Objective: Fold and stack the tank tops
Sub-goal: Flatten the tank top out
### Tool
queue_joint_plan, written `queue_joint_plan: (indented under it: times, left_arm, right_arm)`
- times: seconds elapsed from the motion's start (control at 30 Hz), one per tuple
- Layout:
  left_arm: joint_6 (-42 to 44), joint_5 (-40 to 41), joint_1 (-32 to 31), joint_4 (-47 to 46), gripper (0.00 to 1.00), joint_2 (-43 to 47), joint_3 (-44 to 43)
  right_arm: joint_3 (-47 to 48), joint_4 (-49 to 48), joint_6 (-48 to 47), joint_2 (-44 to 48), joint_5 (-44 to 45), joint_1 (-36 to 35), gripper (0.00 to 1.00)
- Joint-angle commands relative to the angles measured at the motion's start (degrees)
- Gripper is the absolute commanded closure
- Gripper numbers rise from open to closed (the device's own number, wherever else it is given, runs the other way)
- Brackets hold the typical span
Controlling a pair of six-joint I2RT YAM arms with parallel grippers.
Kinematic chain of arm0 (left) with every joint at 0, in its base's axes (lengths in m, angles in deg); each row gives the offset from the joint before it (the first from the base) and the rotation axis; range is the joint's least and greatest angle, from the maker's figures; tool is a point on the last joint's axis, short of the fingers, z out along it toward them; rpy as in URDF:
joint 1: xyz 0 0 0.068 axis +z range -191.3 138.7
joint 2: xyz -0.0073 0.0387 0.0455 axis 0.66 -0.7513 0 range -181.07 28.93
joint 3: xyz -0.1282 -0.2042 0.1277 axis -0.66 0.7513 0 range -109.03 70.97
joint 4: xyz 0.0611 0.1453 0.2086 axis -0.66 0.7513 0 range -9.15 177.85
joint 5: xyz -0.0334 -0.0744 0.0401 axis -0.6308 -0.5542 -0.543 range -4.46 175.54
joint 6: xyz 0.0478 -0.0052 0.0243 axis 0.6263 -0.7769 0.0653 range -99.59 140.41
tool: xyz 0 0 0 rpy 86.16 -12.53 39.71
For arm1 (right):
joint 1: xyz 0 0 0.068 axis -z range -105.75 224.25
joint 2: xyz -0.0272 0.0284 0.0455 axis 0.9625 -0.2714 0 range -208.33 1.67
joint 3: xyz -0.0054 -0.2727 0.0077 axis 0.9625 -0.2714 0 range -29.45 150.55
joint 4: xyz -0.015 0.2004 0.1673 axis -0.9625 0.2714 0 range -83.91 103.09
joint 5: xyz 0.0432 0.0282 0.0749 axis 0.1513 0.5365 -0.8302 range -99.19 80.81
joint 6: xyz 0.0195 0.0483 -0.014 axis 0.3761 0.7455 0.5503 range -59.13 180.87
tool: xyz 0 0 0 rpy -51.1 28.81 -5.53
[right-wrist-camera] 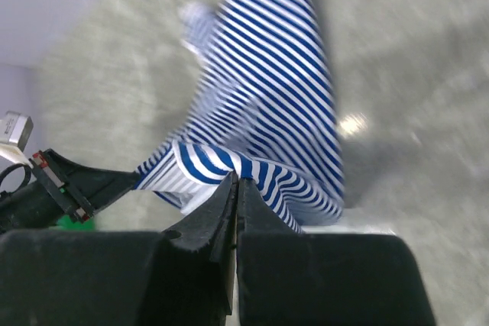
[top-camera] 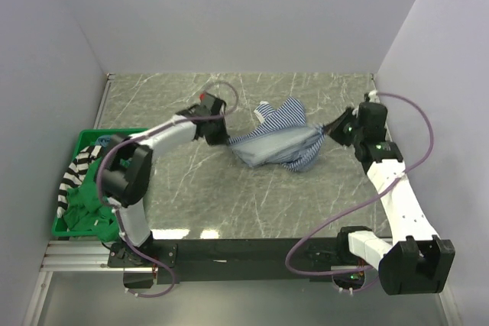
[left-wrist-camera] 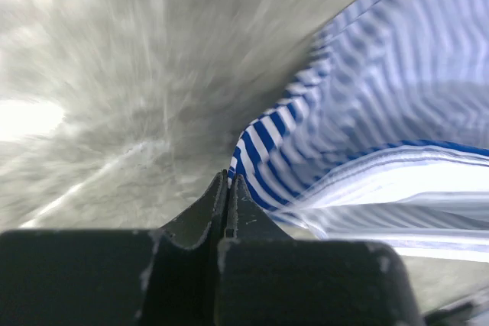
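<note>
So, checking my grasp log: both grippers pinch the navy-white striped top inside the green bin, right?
Wrong place. The left gripper and right gripper pinch the striped top over the table, apart from the green bin at the left; the top external view shows it.

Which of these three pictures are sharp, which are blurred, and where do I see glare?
Top external view: mostly sharp but the left arm blurred, white glare at the table's front edge, soft shadow under the striped tank top. Left wrist view: the table is smeared in streaks, white glare at the left edge; the left claw is sharp. Right wrist view: cloth and table blurred, one small glare spot; the right claw is sharp.
</note>
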Motion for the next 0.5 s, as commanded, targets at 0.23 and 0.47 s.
queue_joint_plan:
  times: [0.23, 0.47]
  left_arm:
    - [4.11, 9.55, 5.34, 12.60, 1.00, 21.91, -30.05]
    - [4.64, 10.96, 5.34, 14.19, 1.00, 30.45, -41.22]
  right_arm:
    - [26.70, -9.40, 1.73, -0.16, -10.49, -1.31, 1.00]
    - [36.47, -13.19, 2.79, 2.39, -13.13, -1.31, 1.00]
